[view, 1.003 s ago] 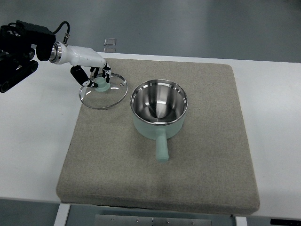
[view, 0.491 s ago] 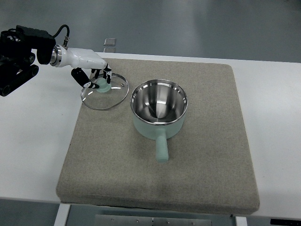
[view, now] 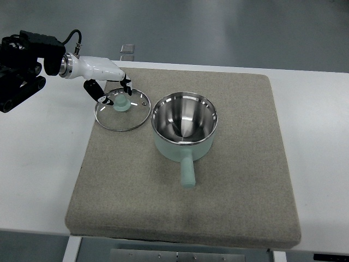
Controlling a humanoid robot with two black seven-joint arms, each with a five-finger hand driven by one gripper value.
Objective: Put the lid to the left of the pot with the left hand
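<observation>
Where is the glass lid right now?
In the top view the glass lid lies flat on the grey mat, just left of the pot, with the left hand open around its knob.

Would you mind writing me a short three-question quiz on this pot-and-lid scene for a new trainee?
1. True or false: the lid lies flat on the mat, left of the pot.
2. Which way does the pot's handle point? A) toward the lid B) toward the picture's bottom edge C) toward the mat's far edge
3. Fill in: the left hand is open just above the lid's ____.

Key
1. True; the lid sits beside the pot and the pot is uncovered.
2. B.
3. Knob; the fingers are spread around it, not closed on it.
</observation>
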